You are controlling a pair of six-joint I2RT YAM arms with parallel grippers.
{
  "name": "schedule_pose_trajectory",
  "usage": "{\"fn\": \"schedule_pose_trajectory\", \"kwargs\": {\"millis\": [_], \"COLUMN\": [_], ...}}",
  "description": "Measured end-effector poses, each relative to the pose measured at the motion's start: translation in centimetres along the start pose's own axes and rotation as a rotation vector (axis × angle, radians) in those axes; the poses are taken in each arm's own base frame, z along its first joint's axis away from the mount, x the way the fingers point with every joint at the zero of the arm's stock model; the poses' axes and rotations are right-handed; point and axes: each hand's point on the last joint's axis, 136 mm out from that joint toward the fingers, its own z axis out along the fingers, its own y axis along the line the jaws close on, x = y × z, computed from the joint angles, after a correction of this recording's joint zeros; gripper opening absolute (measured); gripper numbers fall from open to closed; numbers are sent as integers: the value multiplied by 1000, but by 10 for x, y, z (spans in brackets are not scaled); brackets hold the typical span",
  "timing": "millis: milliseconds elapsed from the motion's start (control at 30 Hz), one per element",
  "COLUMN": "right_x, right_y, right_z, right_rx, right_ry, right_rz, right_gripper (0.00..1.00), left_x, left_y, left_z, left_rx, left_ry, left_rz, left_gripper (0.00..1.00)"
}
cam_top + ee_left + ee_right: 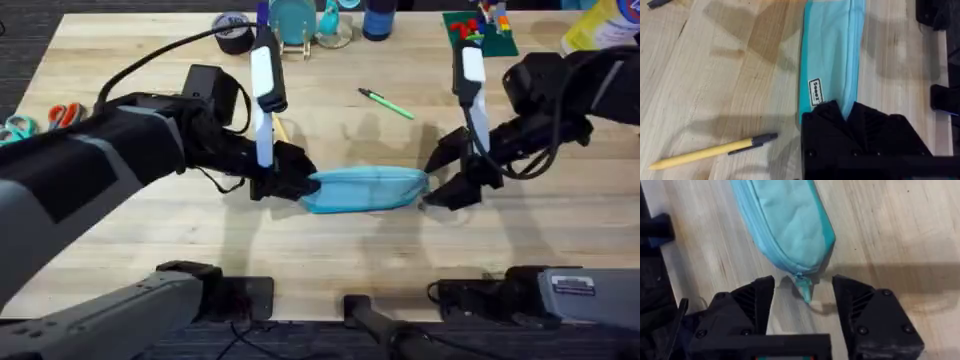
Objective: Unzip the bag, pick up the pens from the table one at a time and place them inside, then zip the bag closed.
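Bag (365, 188): matt soft cloth. Table (330, 255): smooth wood, visible grain.

Light-blue pouch (364, 188) lies flat, zipped, mid-table (330, 250); yellow pen (710, 151) beside it, green pen (387, 104) well behind.

- Scissors (40, 120) with orange and teal handles, at 9 o'clock on the table edge.
- A black tape roll (233, 32) at 11 o'clock.
- A dark blue bottle (379, 20) at 12 o'clock.
- A green board (480, 33) with small coloured pieces, at 1 o'clock.
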Motion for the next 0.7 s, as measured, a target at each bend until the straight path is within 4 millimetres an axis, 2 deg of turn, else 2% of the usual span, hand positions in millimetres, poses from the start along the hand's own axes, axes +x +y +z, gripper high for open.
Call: {"fn": "schedule_pose_trajectory", "kwargs": {"millis": [67, 200, 400, 700], "right_x": [2, 3, 3, 3], "right_y": [2, 3, 4, 5], "right_z": [1, 3, 3, 3], "right_rx": [-6, -11, -15, -17], "right_ry": [2, 4, 4, 3], "right_rz": [3, 5, 7, 20], "right_gripper": [638, 450, 58, 29], "left_x": [0, 0, 0, 0], "left_y": [0, 0, 0, 0], "left_z": [0, 0, 0, 0], "left_rx": [0, 0, 0, -1], "left_ry": [0, 0, 0, 1], "left_rz": [0, 0, 0, 0], "left_gripper": [43, 43, 43, 43]}}
